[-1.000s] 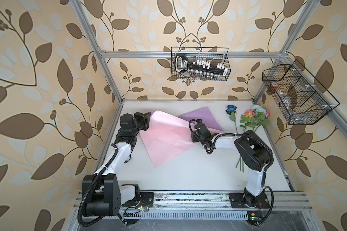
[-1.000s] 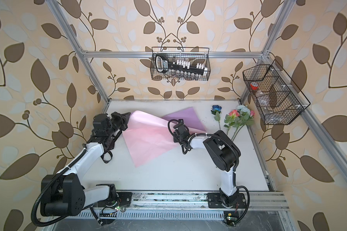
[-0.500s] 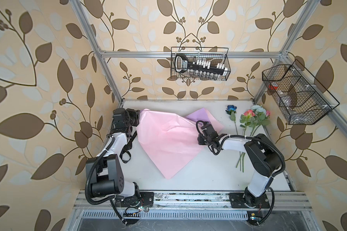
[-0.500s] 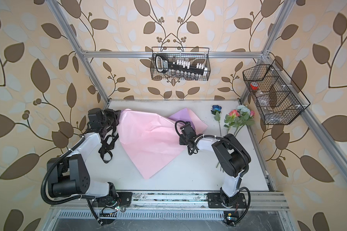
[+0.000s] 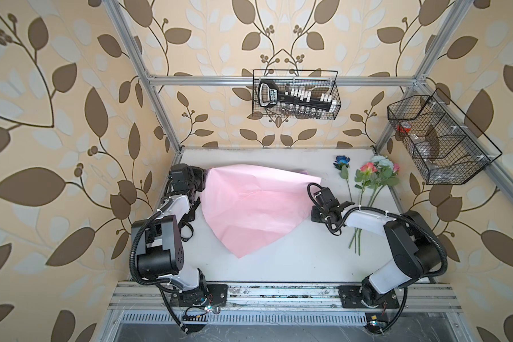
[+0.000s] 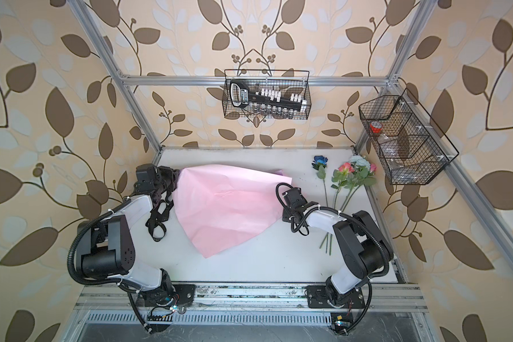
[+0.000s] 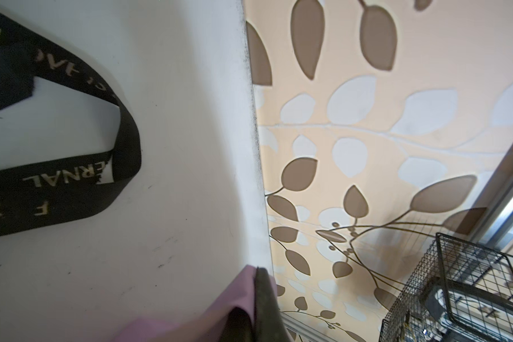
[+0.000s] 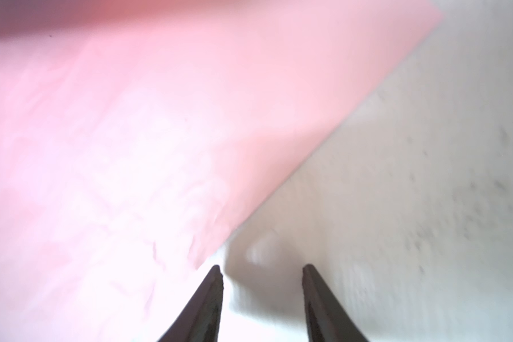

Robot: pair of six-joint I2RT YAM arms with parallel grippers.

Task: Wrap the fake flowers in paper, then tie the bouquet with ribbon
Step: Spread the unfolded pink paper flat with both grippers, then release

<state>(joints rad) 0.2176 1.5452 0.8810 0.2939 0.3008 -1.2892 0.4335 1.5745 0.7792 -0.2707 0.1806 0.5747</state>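
My left claw (image 7: 253, 296) is pressed together on a corner of the pink wrapping paper (image 5: 255, 207), which spreads between my two claws. My right claw (image 8: 261, 268) is spread over the bare surface (image 8: 397, 207), one tip just beside the paper's edge. The fake flowers (image 5: 373, 176) lie on the surface beyond my right claw, away from the paper
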